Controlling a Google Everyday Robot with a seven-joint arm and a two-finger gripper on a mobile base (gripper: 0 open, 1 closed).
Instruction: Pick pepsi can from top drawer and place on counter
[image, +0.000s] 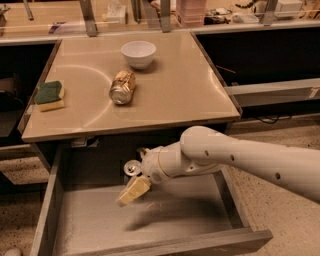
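Note:
The pepsi can (131, 168) stands at the back of the open top drawer (90, 225); only its silver top and a bit of dark side show. My gripper (137, 171) reaches in from the right, low over the drawer floor. It is open, with one yellowish finger (133, 190) in front of the can and the other (143, 151) behind it, so the can sits between them. I cannot tell whether the fingers touch it. The beige counter (175, 95) lies directly above the drawer.
On the counter lie a gold can (122, 87) on its side, a white bowl (138, 53) behind it and a green-and-yellow sponge (49, 95) at the left. Dark recessed bays flank the counter. My white arm (250, 162) crosses the drawer's right side.

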